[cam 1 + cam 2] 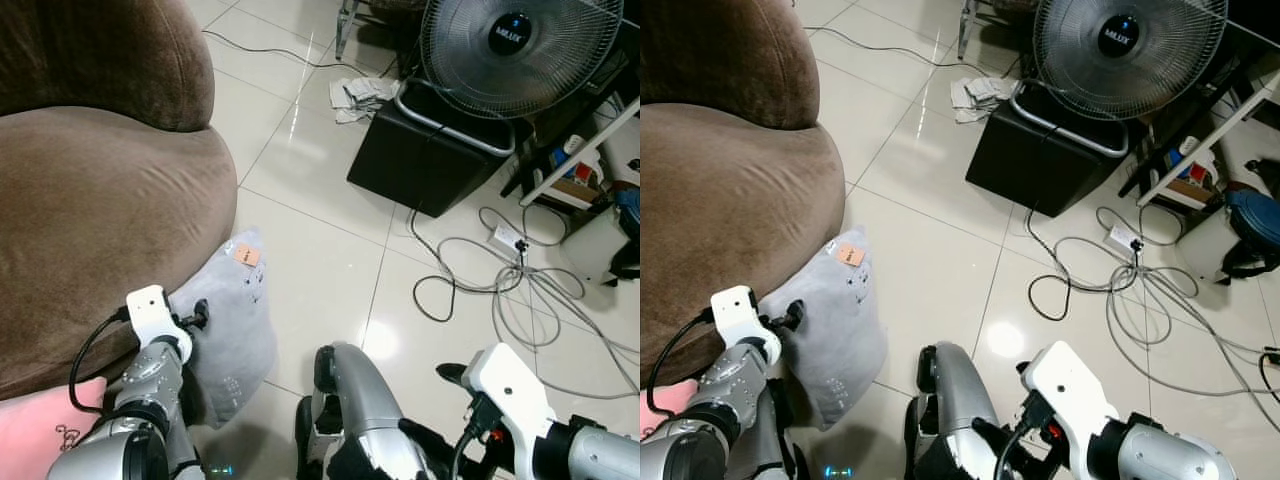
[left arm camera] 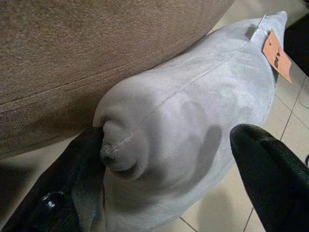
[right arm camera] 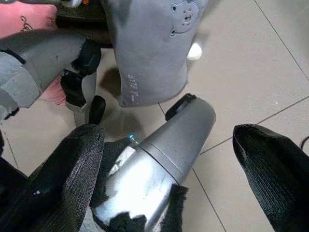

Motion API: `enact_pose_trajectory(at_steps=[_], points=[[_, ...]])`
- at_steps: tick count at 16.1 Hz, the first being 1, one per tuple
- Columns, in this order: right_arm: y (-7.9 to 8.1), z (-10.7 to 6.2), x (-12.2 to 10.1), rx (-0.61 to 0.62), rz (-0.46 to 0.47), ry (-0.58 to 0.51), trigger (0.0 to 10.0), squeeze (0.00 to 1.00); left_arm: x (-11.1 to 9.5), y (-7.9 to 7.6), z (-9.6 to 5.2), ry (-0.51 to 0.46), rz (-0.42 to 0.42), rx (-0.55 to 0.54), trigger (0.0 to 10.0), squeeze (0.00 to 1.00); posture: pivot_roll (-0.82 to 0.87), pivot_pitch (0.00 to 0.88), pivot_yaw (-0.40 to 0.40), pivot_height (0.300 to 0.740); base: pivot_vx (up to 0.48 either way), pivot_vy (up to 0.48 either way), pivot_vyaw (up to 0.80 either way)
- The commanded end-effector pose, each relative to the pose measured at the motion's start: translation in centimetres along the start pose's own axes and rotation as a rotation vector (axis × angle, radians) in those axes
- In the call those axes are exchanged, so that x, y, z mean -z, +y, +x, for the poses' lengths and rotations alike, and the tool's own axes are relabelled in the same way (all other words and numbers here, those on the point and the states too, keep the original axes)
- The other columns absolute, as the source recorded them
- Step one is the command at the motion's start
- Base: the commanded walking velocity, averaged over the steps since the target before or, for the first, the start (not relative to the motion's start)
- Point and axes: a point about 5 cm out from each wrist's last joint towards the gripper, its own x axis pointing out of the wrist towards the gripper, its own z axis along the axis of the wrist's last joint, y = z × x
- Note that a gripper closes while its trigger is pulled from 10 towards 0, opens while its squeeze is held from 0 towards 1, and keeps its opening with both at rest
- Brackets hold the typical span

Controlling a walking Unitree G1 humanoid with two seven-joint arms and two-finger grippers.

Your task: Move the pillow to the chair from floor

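Observation:
A grey pillow (image 1: 232,330) with an orange tag (image 1: 247,256) stands on the tiled floor, leaning against the front of the brown chair (image 1: 90,220). My left gripper (image 2: 169,140) is open, and its two black fingers straddle the pillow's near corner (image 2: 193,125). One finger (image 2: 72,179) touches the puckered corner, while the other finger (image 2: 270,174) stands a little off the fabric. My right gripper (image 3: 166,135) is open and holds nothing; it hangs low at the right, above my silver leg (image 3: 169,145).
A pink cushion (image 1: 40,420) lies at the chair's near left. A standing fan (image 1: 515,50) on a black box (image 1: 425,155), loose cables (image 1: 520,290) and crumpled papers (image 1: 360,97) lie to the right and behind. Bare tiles stretch in between.

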Motion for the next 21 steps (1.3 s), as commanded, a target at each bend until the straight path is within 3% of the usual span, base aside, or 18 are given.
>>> enact_pose_trajectory(at_steps=[1, 21], points=[[-0.25, -0.52, 0.04, 0.007, -0.011, 0.008, 10.0, 0.0, 1.01, -0.5, -0.16, 0.039, 0.025, 0.009, 0.0, 0.0, -0.36, 0.183, -0.26, 0.575, 0.0, 0.0, 0.0], [-0.14, -0.18, 0.01, 0.003, -0.008, -0.009, 10.0, 0.0, 1.49, -0.04, -0.34, 0.07, 0.051, 0.024, 0.0, 0.0, -0.35, 0.17, -0.246, 0.575, 0.0, 0.0, 0.0]])
